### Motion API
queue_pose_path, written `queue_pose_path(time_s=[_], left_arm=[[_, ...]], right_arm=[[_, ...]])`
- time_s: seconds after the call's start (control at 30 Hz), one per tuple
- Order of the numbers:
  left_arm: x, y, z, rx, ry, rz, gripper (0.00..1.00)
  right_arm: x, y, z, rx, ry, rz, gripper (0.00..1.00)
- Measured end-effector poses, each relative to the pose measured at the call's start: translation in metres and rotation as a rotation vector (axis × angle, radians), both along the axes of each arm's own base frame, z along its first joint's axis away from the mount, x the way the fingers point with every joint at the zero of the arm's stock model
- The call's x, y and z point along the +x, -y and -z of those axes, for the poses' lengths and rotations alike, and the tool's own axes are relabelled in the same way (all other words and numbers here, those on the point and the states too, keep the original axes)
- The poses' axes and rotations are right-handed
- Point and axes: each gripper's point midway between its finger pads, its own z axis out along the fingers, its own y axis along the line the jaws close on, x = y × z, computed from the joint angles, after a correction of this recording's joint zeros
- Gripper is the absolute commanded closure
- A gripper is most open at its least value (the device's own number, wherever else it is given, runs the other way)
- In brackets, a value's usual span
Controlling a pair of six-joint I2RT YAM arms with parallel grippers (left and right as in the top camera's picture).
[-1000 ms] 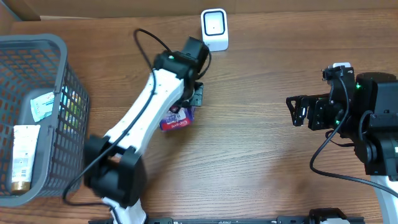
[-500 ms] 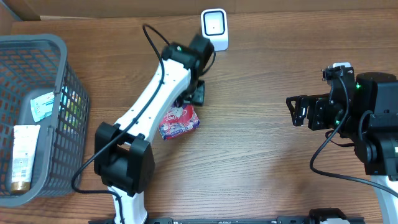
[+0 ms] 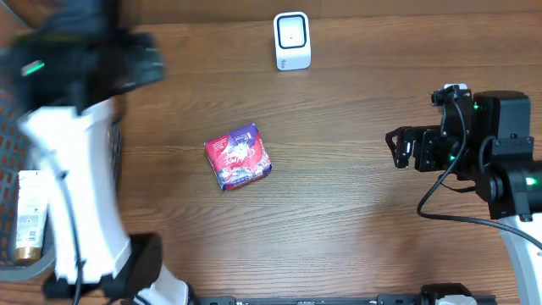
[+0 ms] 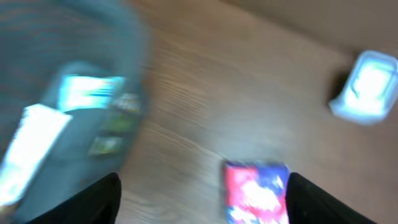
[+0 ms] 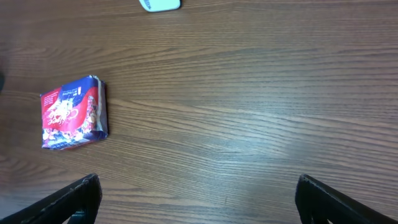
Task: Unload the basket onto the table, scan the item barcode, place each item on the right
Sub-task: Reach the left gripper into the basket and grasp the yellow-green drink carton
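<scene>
Basket (image 4: 134, 62): grey mesh, far left of worktop (image 3: 356, 237); holds a white tube (image 3: 30, 216).
Left gripper (image 4: 204, 180): view blurred; jaws spread wide, gripping nothing, high above the worktop.
Packet (image 3: 239, 158): squarish flat pouch, red face with white script, blue-purple edging. Lies flat and slightly askew, alone at mid-worktop, left of centre.
Scanner (image 3: 292, 40): small, white, at the far edge, well apart from the packet.
Right gripper (image 5: 198, 186): at the right; jaws fully apart, empty.
</scene>
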Motion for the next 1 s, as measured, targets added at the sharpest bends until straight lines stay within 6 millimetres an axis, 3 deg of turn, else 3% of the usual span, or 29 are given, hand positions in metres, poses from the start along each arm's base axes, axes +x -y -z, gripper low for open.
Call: queue_pose_path(time_s=[0.1, 0.2, 0.3, 0.33, 0.37, 0.5, 0.73, 1.0], left_arm=[[-0.025, -0.047, -0.015, -0.005, 0.046, -0.142, 0.19], [-0.046, -0.087, -0.009, -0.032, 0.032, -0.266, 0.18], [-0.061, -0.119, 0.019, -0.075, -0.055, -0.367, 0.18], [-0.069, -0.135, 0.039, -0.102, -0.115, -0.419, 0.19], [-0.071, -0.152, 0.059, -0.130, -0.145, -0.458, 0.19], [-0.062, -0.181, 0.105, -0.182, -0.160, -0.461, 0.19], [-0.039, -0.187, 0.190, -0.257, -0.194, -0.330, 0.16], [-0.021, -0.187, 0.244, -0.286, -0.195, -0.242, 0.18]], right_arm=[[0.000, 0.000, 0.000, 0.000, 0.000, 0.000, 0.00], [0.000, 0.000, 0.000, 0.000, 0.000, 0.000, 0.00], [0.000, 0.000, 0.000, 0.000, 0.000, 0.000, 0.00], [0.000, 0.000, 0.000, 0.000, 0.000, 0.001, 0.00], [0.000, 0.000, 0.000, 0.000, 0.000, 0.000, 0.00], [0.000, 0.000, 0.000, 0.000, 0.000, 0.000, 0.00], [0.000, 0.000, 0.000, 0.000, 0.000, 0.000, 0.00], [0.000, 0.000, 0.000, 0.000, 0.002, 0.000, 0.00]])
